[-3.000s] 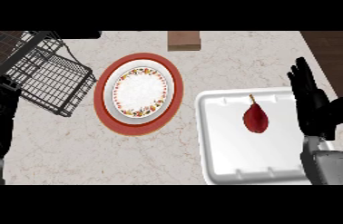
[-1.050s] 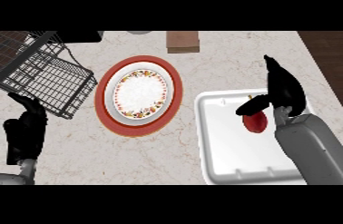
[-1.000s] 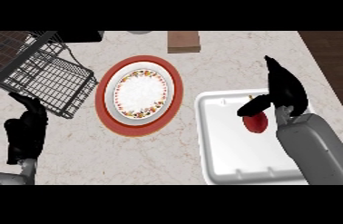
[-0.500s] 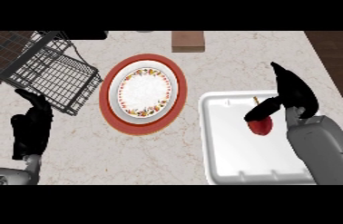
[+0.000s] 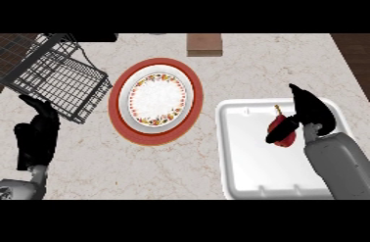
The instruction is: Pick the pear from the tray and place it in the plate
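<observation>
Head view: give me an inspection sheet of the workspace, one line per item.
Surface: pale marbled counter.
Job's things: red pear inside the white tray; patterned plate on a red charger, nothing on it.
Clutter: black wire basket at the left, tilted; brown block at the far edge.
Hands: right hand open above the pear in the tray; left hand open, resting at the left edge.
Cables: nothing seen.
Surroundings: dark wood beyond the counter's right edge.
</observation>
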